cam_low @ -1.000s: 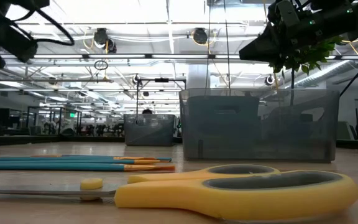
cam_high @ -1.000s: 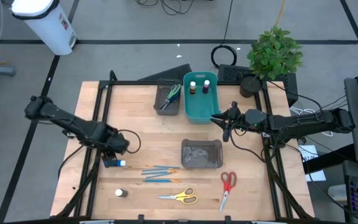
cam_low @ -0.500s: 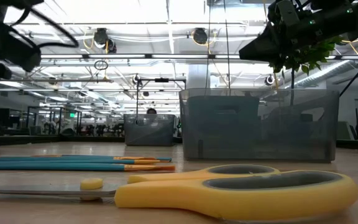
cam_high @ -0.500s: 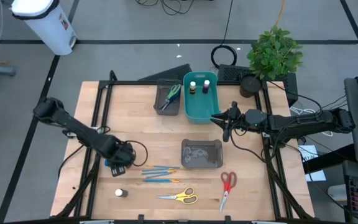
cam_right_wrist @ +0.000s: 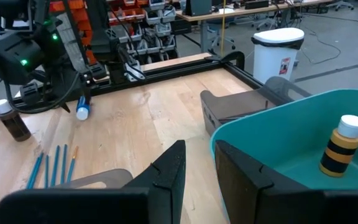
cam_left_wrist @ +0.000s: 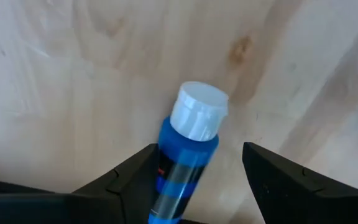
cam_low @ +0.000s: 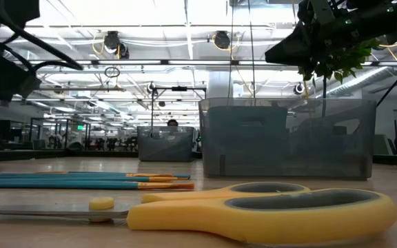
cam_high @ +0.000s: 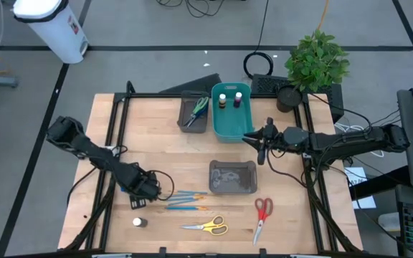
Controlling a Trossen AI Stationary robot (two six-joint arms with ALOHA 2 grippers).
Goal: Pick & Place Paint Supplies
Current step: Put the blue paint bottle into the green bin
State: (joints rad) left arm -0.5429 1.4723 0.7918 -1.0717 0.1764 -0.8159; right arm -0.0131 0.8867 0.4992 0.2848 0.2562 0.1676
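1. Blue paint bottle (cam_left_wrist: 187,165) lies on its side on the wooden table (cam_high: 163,154), near the left front. White cap, blue body with black bands. It sits between the fingers of the left gripper (cam_left_wrist: 194,180).
2. Left gripper: jaws spread either side of the bottle, one finger close against it, the other with a gap. Not yet pinching, as far as can be seen. Lying flat, the bottle likely calls for a low, side-on grasp.
3. Just beside: thin blue-and-orange brushes (cam_high: 186,200) laid roughly parallel. Nearer the front edge, a brown bottle (cam_high: 139,223) upright, yellow scissors (cam_high: 208,227), red scissors (cam_high: 262,215).
4. Teal bin (cam_high: 231,112) at the back already holds two bottles upright; probably the target for paints. A dark grey tray (cam_high: 194,112) beside it holds scissors; a second tray (cam_high: 232,177) sits mid-table.
5. Right gripper (cam_high: 261,145) waits beside the bin's near corner, fingers close together with a narrow gap, holding nothing.
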